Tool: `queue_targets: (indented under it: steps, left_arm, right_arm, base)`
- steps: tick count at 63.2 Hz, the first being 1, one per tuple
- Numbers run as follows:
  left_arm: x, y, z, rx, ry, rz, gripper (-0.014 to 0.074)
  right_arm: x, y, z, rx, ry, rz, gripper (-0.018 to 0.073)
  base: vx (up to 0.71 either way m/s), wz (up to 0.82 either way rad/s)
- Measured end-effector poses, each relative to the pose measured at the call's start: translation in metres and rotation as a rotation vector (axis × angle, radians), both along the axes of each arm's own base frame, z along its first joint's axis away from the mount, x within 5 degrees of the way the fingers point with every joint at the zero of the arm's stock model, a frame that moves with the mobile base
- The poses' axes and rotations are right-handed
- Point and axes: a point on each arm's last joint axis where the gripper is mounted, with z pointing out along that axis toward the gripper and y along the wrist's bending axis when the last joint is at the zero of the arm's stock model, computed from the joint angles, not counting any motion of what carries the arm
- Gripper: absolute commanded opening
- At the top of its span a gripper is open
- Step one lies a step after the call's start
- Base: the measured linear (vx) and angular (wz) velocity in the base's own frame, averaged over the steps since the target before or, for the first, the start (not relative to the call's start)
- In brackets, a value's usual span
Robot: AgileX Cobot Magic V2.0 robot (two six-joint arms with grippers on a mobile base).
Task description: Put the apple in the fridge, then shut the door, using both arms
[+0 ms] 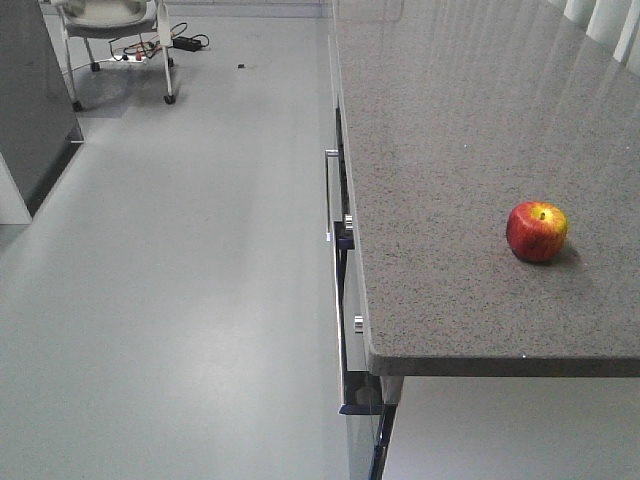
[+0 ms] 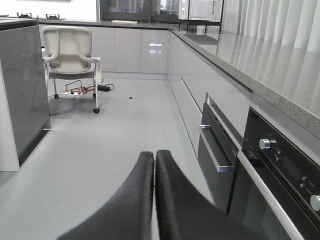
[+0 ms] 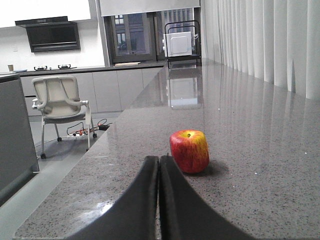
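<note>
The red apple [image 1: 537, 231] with a yellow patch sits upright on the grey speckled counter [image 1: 450, 120], near its front right. In the right wrist view the apple [image 3: 189, 150] is just ahead and slightly right of my right gripper [image 3: 159, 158], which is shut and empty, low over the counter [image 3: 260, 165]. My left gripper [image 2: 154, 154] is shut and empty, hanging over the floor beside the counter's cabinets. A dark grey fridge [image 1: 35, 100] [image 2: 25, 85] stands at the far left. I cannot tell its door apart, and its inside is hidden.
A white wheeled chair [image 1: 115, 25] [image 2: 70, 55] and floor cables [image 1: 165, 45] stand at the back left. Under the counter are an oven [image 2: 280, 170] and metal handles [image 1: 328, 195]. A microwave [image 3: 180, 44] sits at the counter's far end, with curtains [image 3: 260, 40] along the right.
</note>
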Motion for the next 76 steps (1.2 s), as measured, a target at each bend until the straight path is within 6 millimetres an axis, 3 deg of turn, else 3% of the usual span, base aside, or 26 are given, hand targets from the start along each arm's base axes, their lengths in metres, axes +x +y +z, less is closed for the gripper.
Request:
queue_targets:
  steps: [64,76]
  left_arm:
    - [0.0000,0.0000,0.0000,0.000,0.000,0.000,-0.0006]
    - [0.0000,0.0000,0.0000,0.000,0.000,0.000,-0.0006]
  right_arm:
    - [-0.0001,0.0000,0.0006,0.002,-0.006,0.001,-0.0004]
    - [-0.0013,-0.0002,0.0091,0.230,-0.089,0.032,-0.0004]
  base:
    - [0.00,0.00]
    - [0.00,0.00]
